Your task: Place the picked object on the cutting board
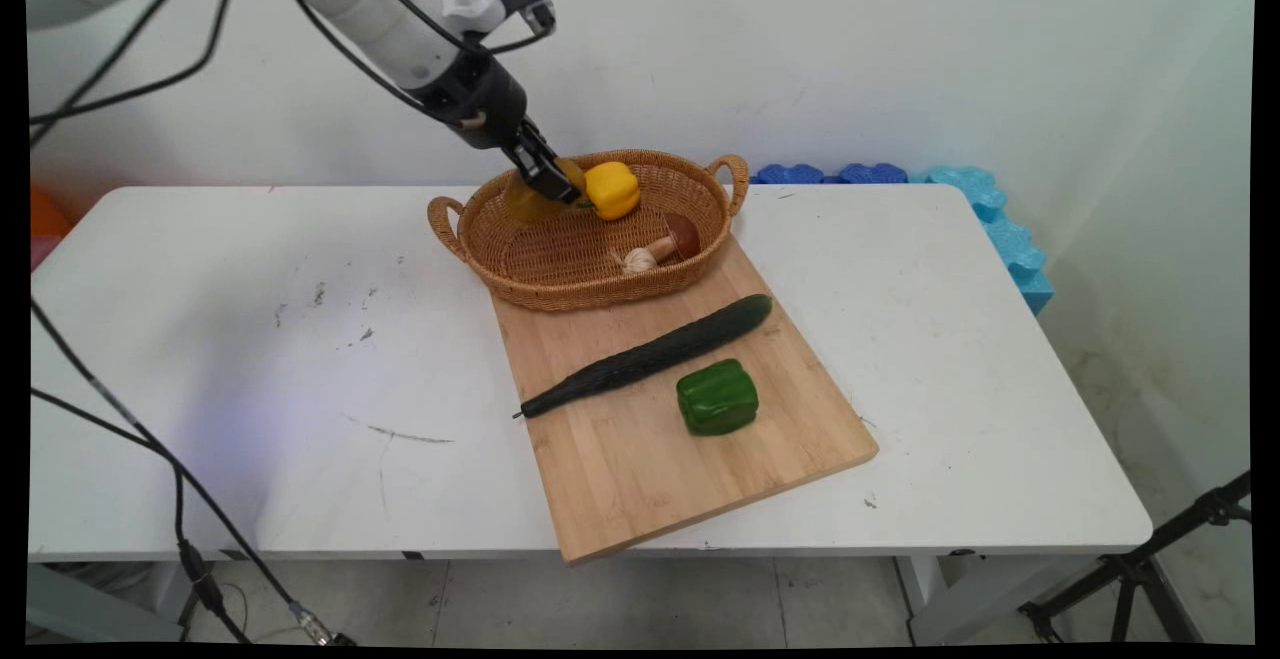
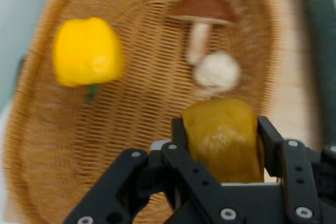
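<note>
Nearest to us in the main view is the wooden cutting board [image 1: 640, 459], running from the frame's lower middle up toward the center. On it we've got a green bell pepper [image 1: 717, 397] and a long dark cucumber [image 1: 650, 354] lying diagonally, stem tip at lower left, fat end at upper right. Behind them, a wicker basket [image 1: 540, 264] sits partly on the board's far end, with a yellow bell pepper [image 1: 612, 189], a brown-capped mushroom [image 1: 673, 242] and a garlic bulb [image 1: 639, 260] inside. Up top, the gripper [image 1: 548, 179] hangs over the basket's upper left part, clamped on a brownish-yellow potato-like thing [image 1: 525, 201] just left of the yellow pepper.

Over in the hand view, we see that brownish lump [image 2: 226, 137] pinched between the two fingers [image 2: 270, 137], its long axis running up and down the frame. Basket weave fills most of the view behind it: yellow pepper upper left, mushroom top center with cap up, garlic right below its stem, cucumber along the right edge.
</note>
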Controlling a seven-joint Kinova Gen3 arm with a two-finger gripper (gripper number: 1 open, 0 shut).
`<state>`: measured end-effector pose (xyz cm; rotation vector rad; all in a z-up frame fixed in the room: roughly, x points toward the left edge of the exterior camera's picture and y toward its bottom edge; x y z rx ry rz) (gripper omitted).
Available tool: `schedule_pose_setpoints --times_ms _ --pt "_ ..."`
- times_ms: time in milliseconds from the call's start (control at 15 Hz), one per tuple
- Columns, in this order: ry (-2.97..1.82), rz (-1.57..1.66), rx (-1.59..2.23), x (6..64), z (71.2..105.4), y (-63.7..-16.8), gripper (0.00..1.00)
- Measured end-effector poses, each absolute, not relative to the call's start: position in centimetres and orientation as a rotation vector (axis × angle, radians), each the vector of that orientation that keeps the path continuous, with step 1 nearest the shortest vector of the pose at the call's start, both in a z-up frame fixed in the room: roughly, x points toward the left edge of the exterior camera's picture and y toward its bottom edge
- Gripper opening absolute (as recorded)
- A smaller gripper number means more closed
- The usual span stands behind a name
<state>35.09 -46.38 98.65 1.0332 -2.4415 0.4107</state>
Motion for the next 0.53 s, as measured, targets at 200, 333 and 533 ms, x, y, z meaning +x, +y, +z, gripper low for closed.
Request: schedule_pose_setpoints --times_ms 200,333,533 --pt "-2.418 0.320 1.031 33.6 99.8 -41.8 0.00" --pt "-2.414 0.267 1.034 32.5 99.6 -39.0 0.00" --pt "-2.411 0.211 1.042 30.5 98.0 -35.5 0.00"
